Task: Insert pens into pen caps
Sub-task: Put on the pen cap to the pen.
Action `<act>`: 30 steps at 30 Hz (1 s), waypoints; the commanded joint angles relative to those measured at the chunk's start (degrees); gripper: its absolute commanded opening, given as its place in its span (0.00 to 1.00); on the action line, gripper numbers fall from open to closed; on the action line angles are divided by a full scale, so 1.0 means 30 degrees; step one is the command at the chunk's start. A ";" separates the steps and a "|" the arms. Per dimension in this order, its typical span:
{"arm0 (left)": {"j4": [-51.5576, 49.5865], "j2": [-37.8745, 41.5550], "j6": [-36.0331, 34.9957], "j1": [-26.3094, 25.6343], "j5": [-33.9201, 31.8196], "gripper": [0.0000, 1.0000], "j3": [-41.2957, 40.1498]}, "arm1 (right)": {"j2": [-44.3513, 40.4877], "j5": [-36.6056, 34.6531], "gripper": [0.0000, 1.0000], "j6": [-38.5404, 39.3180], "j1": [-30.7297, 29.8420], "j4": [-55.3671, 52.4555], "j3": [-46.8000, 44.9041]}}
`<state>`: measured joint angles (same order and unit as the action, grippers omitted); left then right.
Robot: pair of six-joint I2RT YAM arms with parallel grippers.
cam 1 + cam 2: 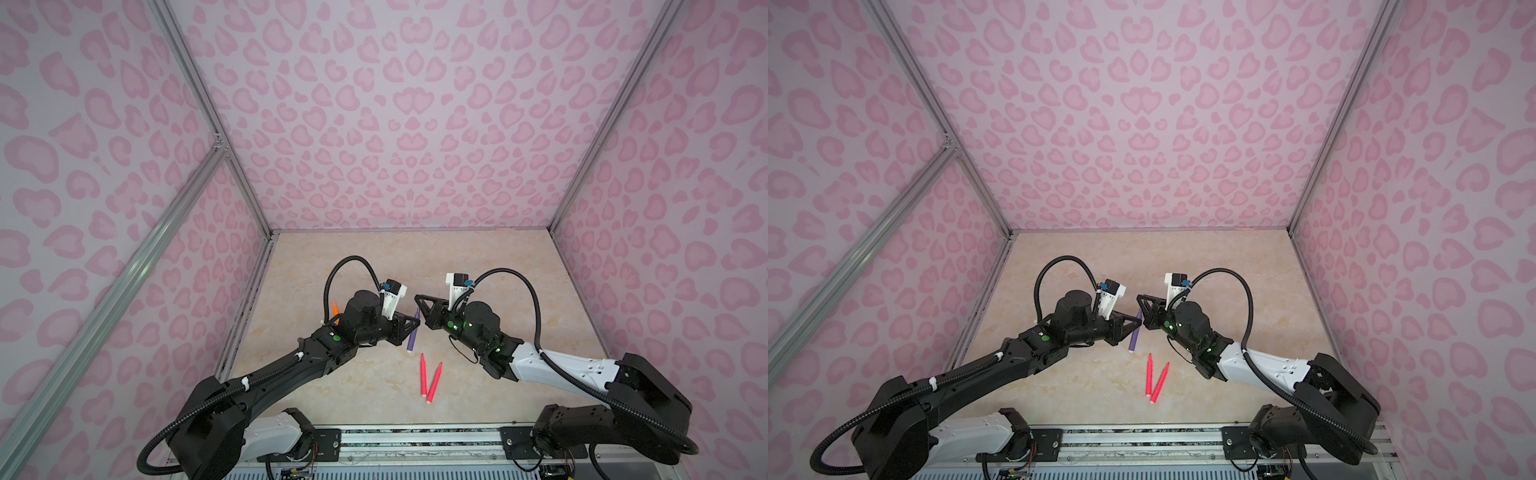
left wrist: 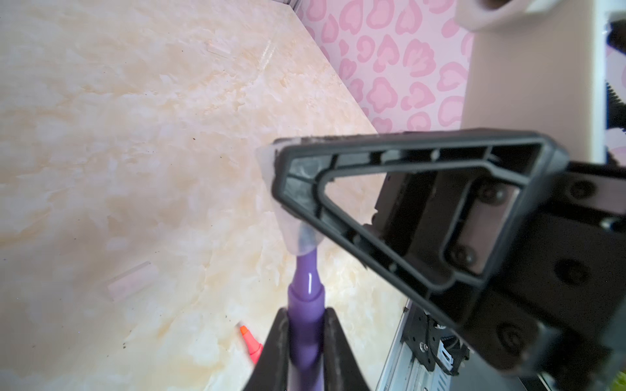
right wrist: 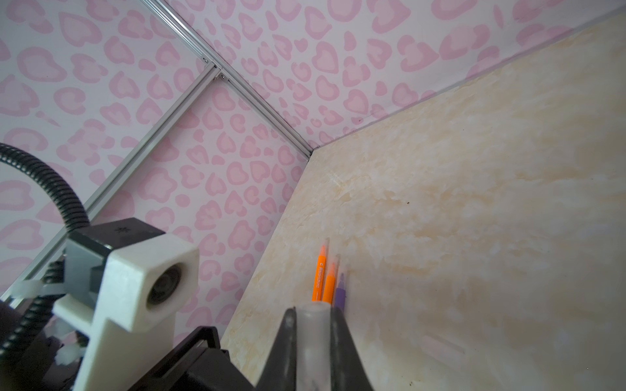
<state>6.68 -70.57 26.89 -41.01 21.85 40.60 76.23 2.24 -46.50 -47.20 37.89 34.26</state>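
The arms were black with white shells: left arm (image 1: 291, 368) near the base, right arm (image 1: 557, 365) on the forearm. Ribbed black cables (image 1: 535, 299) fed white camera mounts (image 1: 394, 296); green lights (image 1: 450, 324) dotted both — the right gripper (image 1: 417, 299) was triangular openwork.

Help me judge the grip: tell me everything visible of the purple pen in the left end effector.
The purple pen is slim, glossy plastic, with a stepped shoulder narrowing to a tapered neck. The left end effector is shut on its barrel, a finger on each side. Its tip vanishes into a whitish translucent piece, apparently the clear cap, at the right end effector. In both top views it slants, pale butt end toward the robot's base.
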 commanded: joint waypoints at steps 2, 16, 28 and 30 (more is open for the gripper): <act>0.0153 0.0114 -0.0104 0.0049 -0.0163 0.03 0.0060 | -0.0213 -0.0629 0.00 -0.0057 -0.0145 0.0413 -0.0196; 0.1282 0.0998 0.1419 0.1454 0.1010 0.03 -0.0939 | 0.0190 -0.2150 0.00 0.0273 -0.1460 0.0573 -0.0239; 0.2278 0.1227 0.2182 0.1867 0.1353 0.03 -0.1301 | 0.0657 -0.2804 0.00 -0.0356 -0.2326 0.2316 -0.1133; 0.2315 0.1311 0.2225 0.1909 0.1397 0.03 -0.1333 | 0.0358 -0.3315 0.00 -0.0408 -0.2588 0.2642 -0.1503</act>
<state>8.64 -67.24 31.88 -35.94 29.45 36.75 77.87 -5.58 -47.81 -54.24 44.69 31.05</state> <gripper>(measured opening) 0.178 0.138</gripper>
